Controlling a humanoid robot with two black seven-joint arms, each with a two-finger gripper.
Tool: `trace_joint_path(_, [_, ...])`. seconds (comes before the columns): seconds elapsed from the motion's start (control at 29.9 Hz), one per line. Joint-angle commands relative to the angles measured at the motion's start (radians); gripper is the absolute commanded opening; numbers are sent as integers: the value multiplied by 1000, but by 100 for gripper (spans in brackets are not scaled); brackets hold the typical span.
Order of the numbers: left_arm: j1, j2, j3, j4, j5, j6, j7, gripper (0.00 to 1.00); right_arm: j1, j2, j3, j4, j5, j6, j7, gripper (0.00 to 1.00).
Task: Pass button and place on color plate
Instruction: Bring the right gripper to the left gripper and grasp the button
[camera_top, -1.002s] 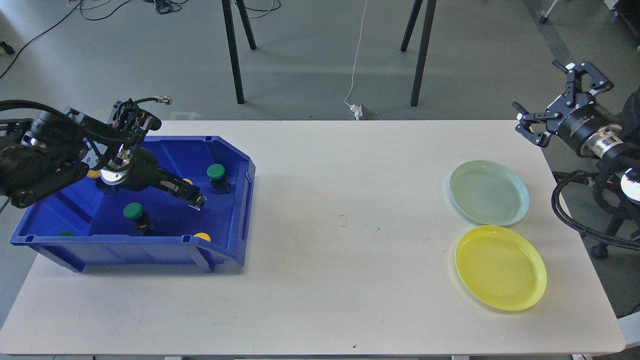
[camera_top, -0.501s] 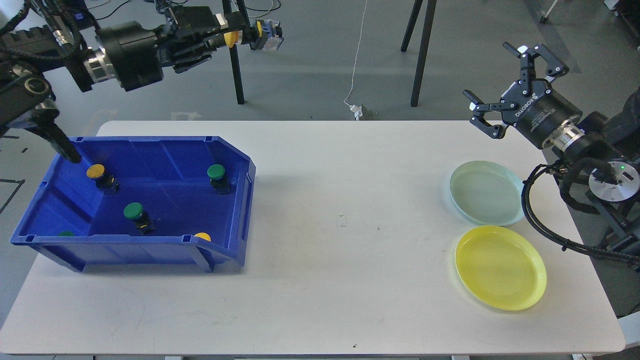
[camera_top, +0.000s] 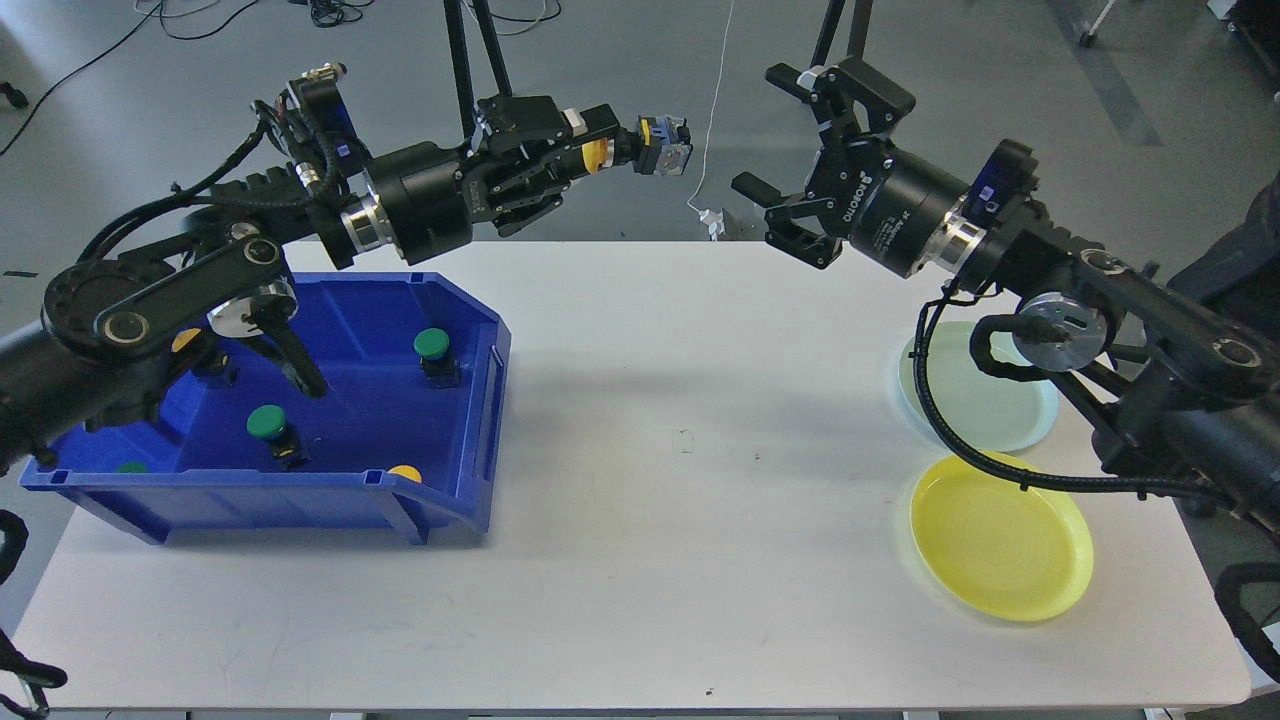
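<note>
Yellow button (camera_top: 600, 155) is in your left gripper (camera_top: 590, 150), clamped at its yellow cap, high above the table (camera_top: 640, 480) between the blue bin (camera_top: 300, 500) and the plates. You are at the handover step. The button's long axis lies nearly level, with the grey-blue base pointing toward your right gripper (camera_top: 800, 160), which is moving in, spread wide, near but apart. Next, I think, bring it around the base, then go to the yellow plate (camera_top: 1000, 535).

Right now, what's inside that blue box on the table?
In the blue box: three green buttons, a yellow one at the front wall, another half behind the left arm. The arm and front wall hide the rest.
</note>
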Motion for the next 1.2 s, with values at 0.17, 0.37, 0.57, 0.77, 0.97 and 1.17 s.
trace_joint_path(0.17, [0, -3, 0, 2, -1, 0, 0, 10, 27, 120, -14, -66, -1, -4, 0, 100])
trace_joint_path(0.37, [2, -5, -1, 2, -13, 0, 0, 10, 25, 168, -9, -101, -1, -25, 0, 99])
trace_joint_path(0.57, [3, -3, -1, 2, -21, 0, 0, 10, 41, 199, -8, -102, -1, -28, 2, 96])
trace_joint_path(0.77, [5, -3, 0, 3, -21, 0, 0, 10, 48, 205, -5, -102, -1, -47, 11, 84])
trace_joint_path(0.97, [5, -3, -1, 3, -21, 0, 0, 11, 48, 202, 1, -102, -1, -65, 13, 80])
trace_joint_path(1.17, [5, -3, -1, 5, -21, 0, 0, 11, 47, 202, 1, -102, -1, -70, 13, 71])
